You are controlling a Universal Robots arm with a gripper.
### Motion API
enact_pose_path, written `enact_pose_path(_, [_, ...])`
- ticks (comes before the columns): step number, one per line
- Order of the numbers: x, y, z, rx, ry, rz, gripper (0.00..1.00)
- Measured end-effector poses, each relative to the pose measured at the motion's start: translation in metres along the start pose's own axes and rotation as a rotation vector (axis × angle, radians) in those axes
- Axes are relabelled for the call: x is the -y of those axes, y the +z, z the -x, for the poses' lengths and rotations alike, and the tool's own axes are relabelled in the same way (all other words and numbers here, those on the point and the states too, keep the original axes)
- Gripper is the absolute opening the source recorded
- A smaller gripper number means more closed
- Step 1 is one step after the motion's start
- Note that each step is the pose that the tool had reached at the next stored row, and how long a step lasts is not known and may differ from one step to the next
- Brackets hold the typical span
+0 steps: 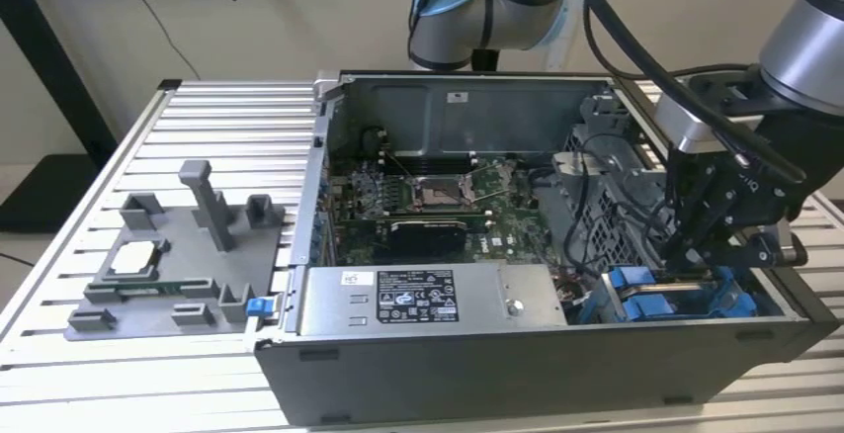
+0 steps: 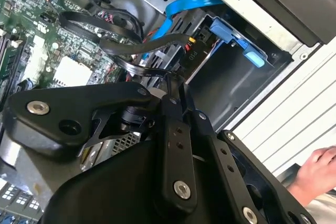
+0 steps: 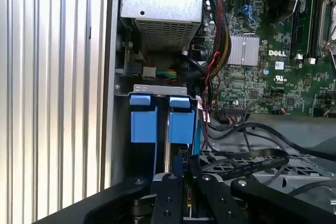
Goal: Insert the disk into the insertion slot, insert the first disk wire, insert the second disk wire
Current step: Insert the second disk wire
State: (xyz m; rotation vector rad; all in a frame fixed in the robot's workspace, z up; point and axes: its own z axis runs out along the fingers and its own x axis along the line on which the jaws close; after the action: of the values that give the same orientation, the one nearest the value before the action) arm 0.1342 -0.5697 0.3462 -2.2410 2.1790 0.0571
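The gripper (image 1: pixel 693 260) hangs low in the open computer case (image 1: pixel 528 354), at the exterior view's right, right over the insertion slot (image 1: pixel 738 304). In the first wrist view the slot's grey metal rim (image 3: pixel 157 88) frames two blue carrier tabs (image 3: pixel 181 121); the disk's own body is hidden under them. The gripper's black fingers (image 3: pixel 169 182) stand close together, and a flat black disk wire (image 3: pixel 247 161) runs out from between their tips. The second wrist view shows the same wire (image 2: pixel 142 45) curving away from the gripper (image 2: pixel 172 83), beside a blue cable (image 2: pixel 184 3) and a blue carrier tab (image 2: pixel 236 39).
The labelled grey power-supply box (image 1: pixel 422 300) lies along the case's front wall, the green motherboard (image 1: pixel 436 196) behind it. A grey fixture with a chip (image 1: pixel 145 265) stands on the ribbed table at the exterior view's left. A person's hand (image 2: pixel 317 169) rests by the table edge.
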Motion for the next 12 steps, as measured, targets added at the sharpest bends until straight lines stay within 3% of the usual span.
enact_pose_path(12, [0.0036,0.0019,0.0022,0.0011,0.011,-0.0003,0.00])
